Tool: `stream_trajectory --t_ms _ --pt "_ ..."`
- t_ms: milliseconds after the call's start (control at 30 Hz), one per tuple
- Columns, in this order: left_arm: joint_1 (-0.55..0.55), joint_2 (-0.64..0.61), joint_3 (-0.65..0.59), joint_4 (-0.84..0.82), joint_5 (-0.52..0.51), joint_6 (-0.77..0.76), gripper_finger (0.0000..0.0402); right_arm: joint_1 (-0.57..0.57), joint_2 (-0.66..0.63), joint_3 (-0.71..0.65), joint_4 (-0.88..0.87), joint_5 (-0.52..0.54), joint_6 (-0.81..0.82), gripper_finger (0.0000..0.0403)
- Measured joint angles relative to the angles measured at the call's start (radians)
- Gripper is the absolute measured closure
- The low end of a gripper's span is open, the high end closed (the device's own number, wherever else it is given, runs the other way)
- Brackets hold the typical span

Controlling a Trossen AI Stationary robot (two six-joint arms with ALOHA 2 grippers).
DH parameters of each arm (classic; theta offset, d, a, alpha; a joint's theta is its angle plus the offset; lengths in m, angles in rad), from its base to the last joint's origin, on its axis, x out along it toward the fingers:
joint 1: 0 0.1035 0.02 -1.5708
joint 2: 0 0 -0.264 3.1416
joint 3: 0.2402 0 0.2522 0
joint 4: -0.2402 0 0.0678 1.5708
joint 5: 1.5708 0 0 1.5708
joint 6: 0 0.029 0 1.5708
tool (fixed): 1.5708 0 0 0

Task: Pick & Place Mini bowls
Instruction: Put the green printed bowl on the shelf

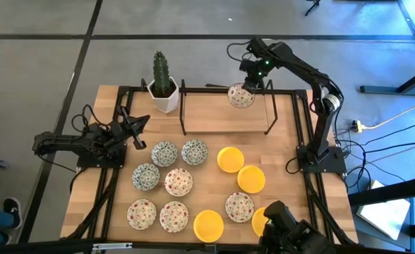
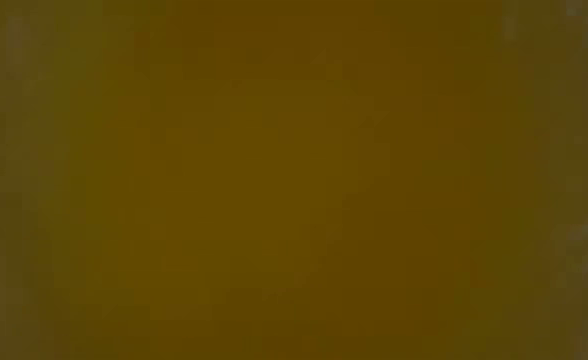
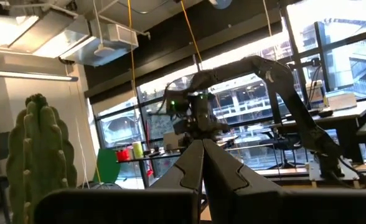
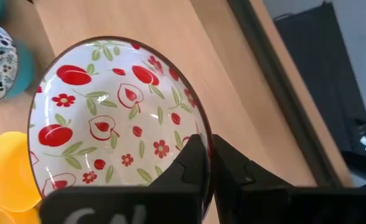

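Over black rack (image 1: pixel 225 106), right claw (image 1: pixel 244 90) clamps red-patterned bowl (image 1: pixel 241 97) rim; left claw (image 1: pixel 138 125) together, parked.

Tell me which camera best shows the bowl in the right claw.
The right wrist view: the red-fruit bowl fills it, its rim pinched in the right claw. The high view shows it small, above the black rack. The low view is blocked; the left wrist view doesn't show it clearly.
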Motion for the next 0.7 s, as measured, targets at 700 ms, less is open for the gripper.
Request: stream_trajectory --t_ms 700 --pt "0.0 0.0 0.0 -0.001 0.0 -0.04 0.0398 -0.009 -0.002 -0.224 0.117 0.132 0.023 0.039"
